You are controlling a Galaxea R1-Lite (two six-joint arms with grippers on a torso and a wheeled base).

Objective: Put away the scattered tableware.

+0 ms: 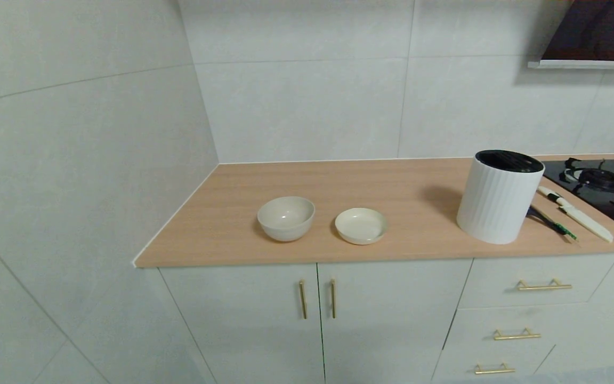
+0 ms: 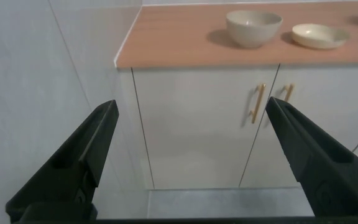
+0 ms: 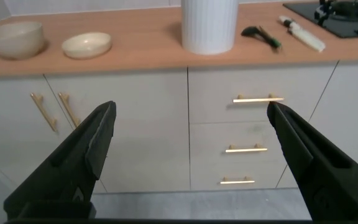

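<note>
A cream bowl (image 1: 285, 217) and a shallow cream dish (image 1: 361, 225) sit side by side on the wooden counter (image 1: 232, 213). To their right stands a white ribbed holder (image 1: 500, 196) with a black slotted top. Beside it lie a white-handled knife (image 1: 576, 214) and a dark utensil with a green handle (image 1: 551, 223). My left gripper (image 2: 191, 155) hangs open below counter height, in front of the cabinet doors, with the bowl (image 2: 253, 27) and dish (image 2: 319, 35) beyond it. My right gripper (image 3: 191, 158) is open too, low before the drawers; the holder (image 3: 209, 25) stands above.
A black gas hob (image 1: 605, 186) occupies the counter's right end, under a range hood (image 1: 595, 37). Tiled walls close the left side and back. Cabinet doors with gold handles (image 1: 317, 298) and drawers (image 1: 544, 285) lie below the counter.
</note>
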